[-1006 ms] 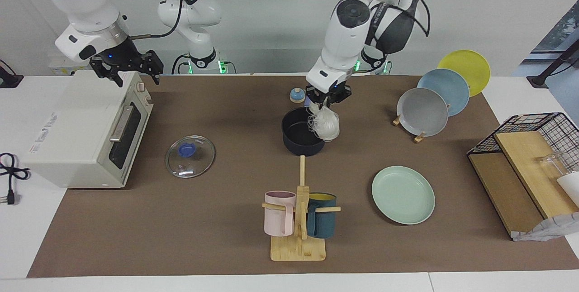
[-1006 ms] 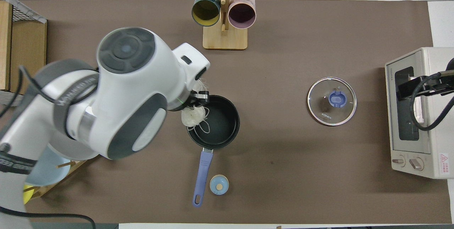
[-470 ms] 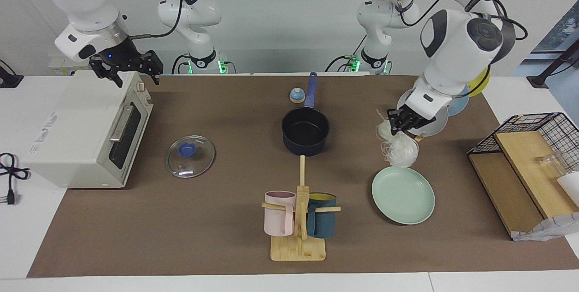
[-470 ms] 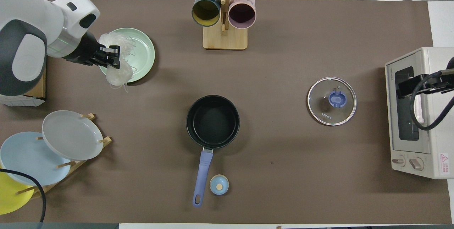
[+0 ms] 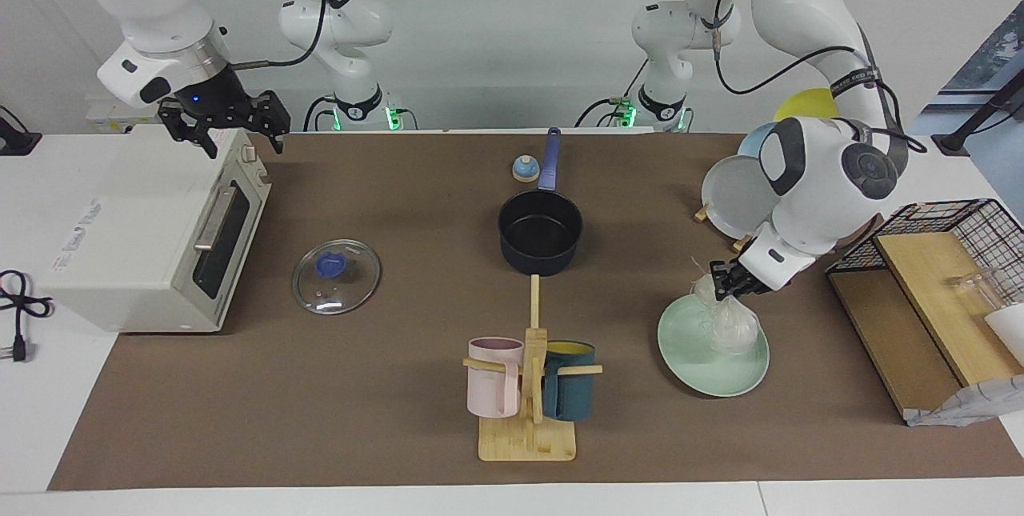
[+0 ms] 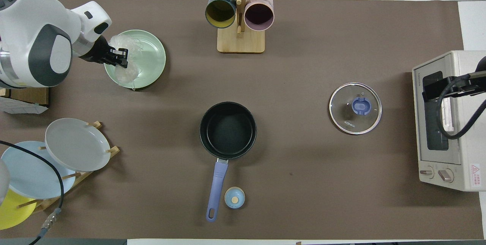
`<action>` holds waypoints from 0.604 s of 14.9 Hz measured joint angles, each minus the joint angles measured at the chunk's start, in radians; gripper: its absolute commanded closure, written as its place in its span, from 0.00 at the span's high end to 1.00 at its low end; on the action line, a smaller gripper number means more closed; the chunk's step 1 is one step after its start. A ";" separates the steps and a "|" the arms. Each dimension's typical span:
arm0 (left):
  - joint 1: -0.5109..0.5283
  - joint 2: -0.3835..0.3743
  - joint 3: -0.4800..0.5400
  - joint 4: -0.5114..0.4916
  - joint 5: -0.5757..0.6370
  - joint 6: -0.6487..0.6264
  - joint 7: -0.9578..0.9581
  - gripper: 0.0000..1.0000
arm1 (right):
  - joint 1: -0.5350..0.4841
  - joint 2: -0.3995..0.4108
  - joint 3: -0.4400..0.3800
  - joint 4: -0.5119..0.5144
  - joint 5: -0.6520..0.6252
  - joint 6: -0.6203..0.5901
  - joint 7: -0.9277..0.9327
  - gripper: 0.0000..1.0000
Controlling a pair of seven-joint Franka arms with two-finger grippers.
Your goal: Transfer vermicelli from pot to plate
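Left gripper [image 5: 726, 286] clamped on vermicelli [image 5: 730, 326], clump sagging onto plate [image 5: 686, 356] near table's left-arm end; pot [image 5: 540, 242] mid-table, emptied. Risk on release: strands clinging to fingertips and dragging off over plate's rim. Right gripper [image 5: 228, 118] apart, waiting over oven [image 5: 144, 236]; "KONKA" legible on lid [image 6: 355, 108].

The left arm bends low, its end effector [image 5: 730, 282] pinched tight, fingertips pointing almost straight down — the right arm waits, its end effector [image 5: 228, 121] spread wide, raised.
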 measured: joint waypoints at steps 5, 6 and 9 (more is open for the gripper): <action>0.000 0.039 -0.003 -0.030 0.022 0.094 0.044 0.33 | 0.000 0.000 0.000 0.000 0.000 0.000 0.000 1.00; 0.000 0.039 -0.004 -0.034 0.024 0.101 0.049 0.99 | 0.000 0.000 0.000 0.000 0.000 0.000 0.000 1.00; 0.000 0.036 -0.005 -0.030 0.027 0.107 0.053 1.00 | 0.000 0.000 0.000 0.000 0.000 0.000 0.000 1.00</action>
